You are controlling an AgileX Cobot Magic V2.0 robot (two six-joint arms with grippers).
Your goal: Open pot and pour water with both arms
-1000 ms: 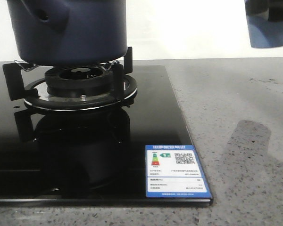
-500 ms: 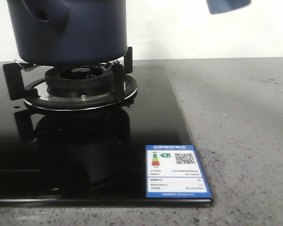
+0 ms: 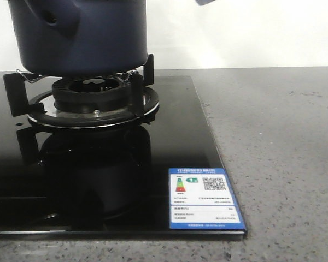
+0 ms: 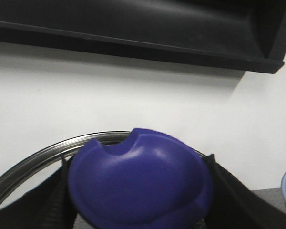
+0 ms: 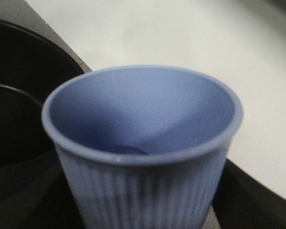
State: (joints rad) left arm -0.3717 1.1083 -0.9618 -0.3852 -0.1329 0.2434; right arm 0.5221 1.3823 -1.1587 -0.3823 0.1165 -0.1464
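The dark navy pot [image 3: 79,35] stands on the gas burner [image 3: 93,103] at the far left, its top cut off by the front view's edge. In the right wrist view its dark open inside [image 5: 16,100] lies beside the cup. My left gripper [image 4: 138,191] is shut on the lid's blue knob [image 4: 138,176]; the lid's metal rim [image 4: 47,152] curves behind it, held up against the white wall. My right gripper [image 5: 143,200] is shut on the light blue ribbed cup [image 5: 143,143], which is tipped toward the pot. Only a sliver of the cup [image 3: 205,1] shows in the front view.
A black glass cooktop [image 3: 175,136] carries the burner and a blue energy label [image 3: 205,199] at its front right corner. Grey speckled counter [image 3: 279,153] stretches to the right. A dark shelf or hood [image 4: 133,28] runs above the white wall.
The cup has risen and moved left toward the pot, from the top right corner to almost out of the front view. The pot has not moved.
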